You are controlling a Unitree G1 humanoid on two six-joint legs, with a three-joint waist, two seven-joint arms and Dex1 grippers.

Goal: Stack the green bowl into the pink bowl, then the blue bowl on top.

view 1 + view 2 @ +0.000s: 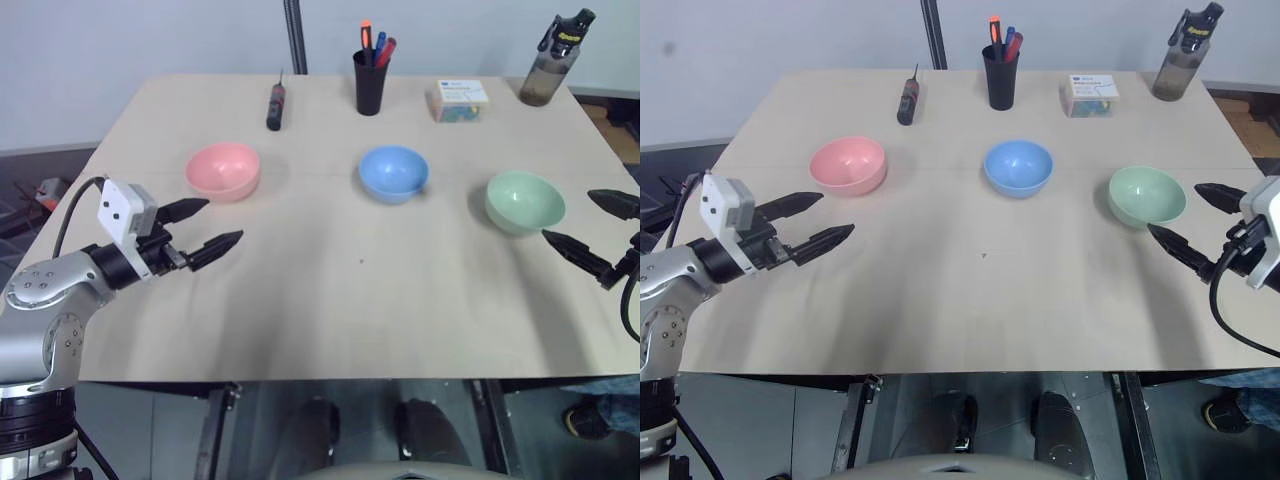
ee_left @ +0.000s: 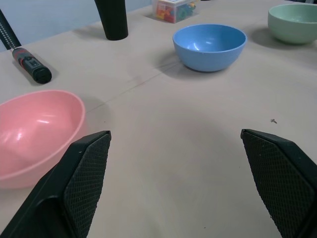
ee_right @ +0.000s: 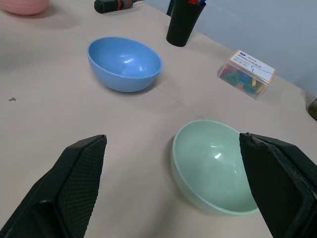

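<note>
You have the three bowls standing apart in a row across the worktop (image 1: 330, 300), and the blue bowl (image 1: 393, 173) in the middle serves as your landmark. The pink bowl (image 1: 223, 170) sits well to the left of the blue bowl, and the green bowl (image 1: 525, 201) sits to its right, slightly nearer to you. All three are upright and empty, none touching another. Your left gripper (image 1: 203, 227) hovers with its fingers spread wide and nothing between them, left of the blue bowl and just in front of the pink bowl. Your right gripper (image 1: 1188, 222) is likewise spread wide and empty, right of the blue bowl, just beside the green bowl's near right side. Behind the blue bowl stands a black pen cup (image 1: 369, 80), with a screwdriver (image 1: 274, 104) to the cup's left, and a small clear box (image 1: 458, 101) and a bottle (image 1: 555, 60) to its right.
</note>
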